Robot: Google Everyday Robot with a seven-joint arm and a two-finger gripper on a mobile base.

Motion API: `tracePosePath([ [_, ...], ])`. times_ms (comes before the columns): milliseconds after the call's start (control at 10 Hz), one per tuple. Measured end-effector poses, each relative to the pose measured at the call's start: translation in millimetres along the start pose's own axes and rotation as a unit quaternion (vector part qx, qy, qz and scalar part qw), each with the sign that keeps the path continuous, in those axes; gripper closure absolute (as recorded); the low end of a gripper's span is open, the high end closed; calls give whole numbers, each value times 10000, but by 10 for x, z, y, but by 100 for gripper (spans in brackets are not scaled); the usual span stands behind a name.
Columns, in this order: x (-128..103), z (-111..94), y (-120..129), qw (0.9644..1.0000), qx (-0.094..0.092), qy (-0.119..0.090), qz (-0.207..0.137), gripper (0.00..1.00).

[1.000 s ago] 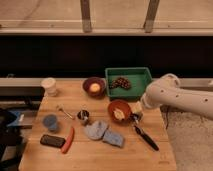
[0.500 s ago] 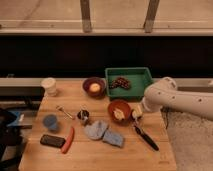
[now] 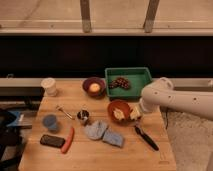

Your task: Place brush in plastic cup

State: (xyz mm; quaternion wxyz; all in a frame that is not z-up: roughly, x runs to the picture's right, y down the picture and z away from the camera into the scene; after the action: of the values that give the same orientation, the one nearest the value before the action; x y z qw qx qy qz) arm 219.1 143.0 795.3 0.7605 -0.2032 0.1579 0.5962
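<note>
Bench is wooden and packed, so biggest stuff first. White arm reaches in from the right, and its gripper sits low just beside the right rim of the orange bowl; whether it's gaping or closed, I can't tell. Green tray is at the back with some brown lumps in it, and a dark bowl holding something round and yellowish is right next to it. Two grey-blue cloths lie crumpled mid-bench. The brush lies flat on the bench at a slant, its upper end near the gripper and the rest running toward the front right. The plastic cup stands upright well apart from it on the left side. Near the cup are a white cup behind, a small metal cup to its right, and a red-orange stick in front.
</note>
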Motion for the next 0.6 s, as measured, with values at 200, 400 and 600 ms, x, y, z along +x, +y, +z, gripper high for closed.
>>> tracePosePath([
  [200,87,43,-48,9999,-41,72,120,20],
  [400,132,88,-39,9998,-95,124,154,20],
  [600,136,159,-11,9996,-172,169,140,20],
])
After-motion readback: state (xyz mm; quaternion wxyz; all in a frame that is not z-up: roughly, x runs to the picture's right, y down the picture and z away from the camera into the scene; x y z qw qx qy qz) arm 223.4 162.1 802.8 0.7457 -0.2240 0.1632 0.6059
